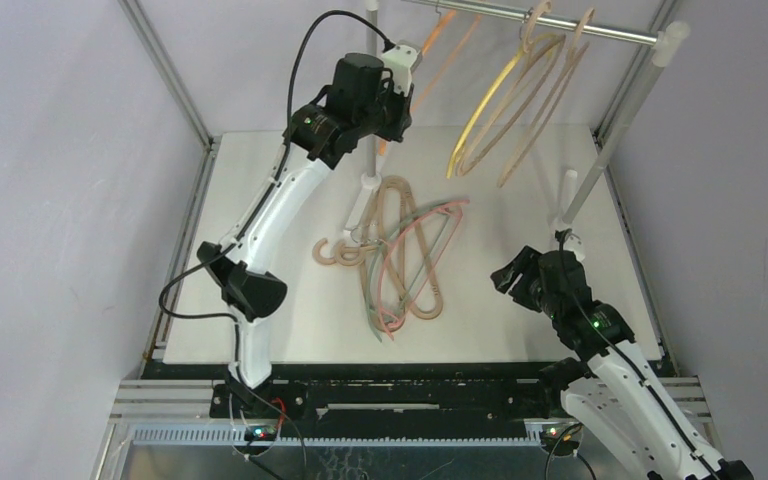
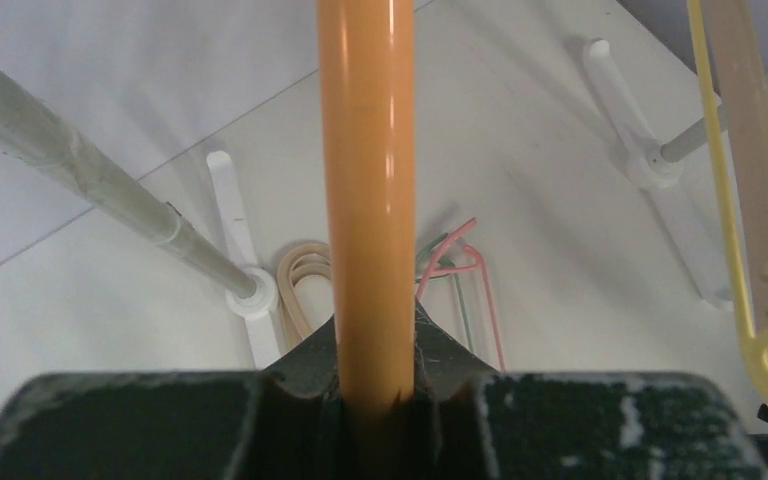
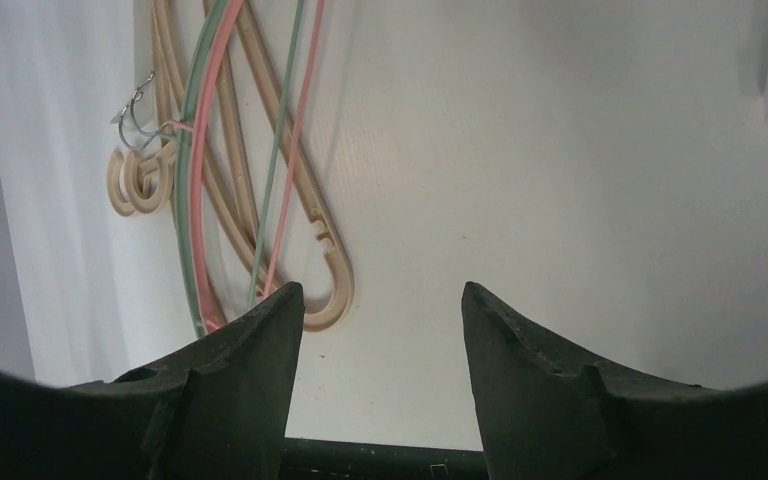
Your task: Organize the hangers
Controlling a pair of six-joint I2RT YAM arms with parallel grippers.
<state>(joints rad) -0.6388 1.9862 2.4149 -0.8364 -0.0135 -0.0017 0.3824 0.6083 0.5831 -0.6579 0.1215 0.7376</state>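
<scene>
While tight on the orange hanger (image 2: 365,200), left pincer (image 2: 368,345) near the rail (image 1: 560,25); right pincer (image 3: 380,300) apart, empty.

In the left wrist view we are seeing only a straight piece of the orange hanger (image 2: 365,180): the top edge is cutting it, and the fingers of the left gripper (image 2: 370,345) are hiding its lower end. The yellow hanger (image 2: 760,345) is leaving by the right edge. In the right wrist view the top edge is cutting the pile of hangers (image 3: 200,170).
</scene>
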